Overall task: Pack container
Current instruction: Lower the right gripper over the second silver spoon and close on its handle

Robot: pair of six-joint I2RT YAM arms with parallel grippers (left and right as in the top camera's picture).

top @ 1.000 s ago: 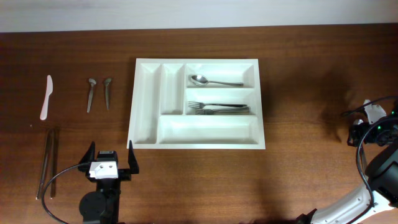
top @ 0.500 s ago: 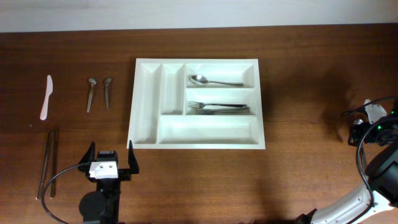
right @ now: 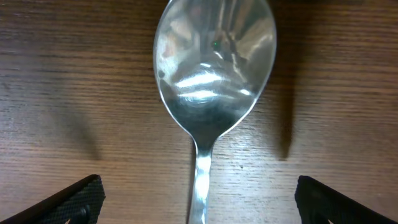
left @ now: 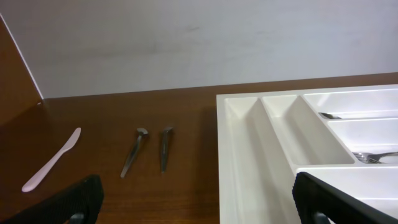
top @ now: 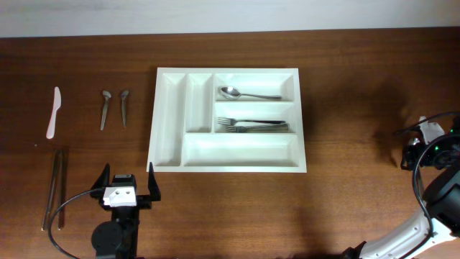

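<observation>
White plastic marks the container (top: 241,151), a broad cutlery tray lying flat on the dark wood table (top: 345,201), a little left of centre in the overhead view and in its upper half. Its two narrow upright compartments on the left hold nothing, and so does the long compartment along its lower edge. The top right compartment holds a single spoon (top: 248,94) with its bowl to the left, and the compartment just below holds a small stack of forks (top: 251,125) with the tines pointing left. Well to the left of the tray, near the upper left of the frame, lies a white plastic knife (top: 53,112). Between it and the tray lie two short metal pieces (top: 105,109) side by side, apart from each other, their rounded ends toward the top of the frame. Lower left, a pair of long thin metal sticks (top: 54,188) lies lengthwise near the table's edge. The left gripper (top: 128,178) sits in the lower left of the overhead view, just below the tray's lower left corner, its fingers spread wide with nothing between them. Its own camera looks over bare wood toward the knife, the two short pieces and the tray's left wall. The right arm is at the far right edge of the frame, well apart from the tray. In its wrist view the right gripper (right: 198,200) has its fingers far apart at the lower corners. A second spoon (right: 214,68) lies on the wood, its bowl at the top of that frame and its handle running down between the fingers, touching neither.
</observation>
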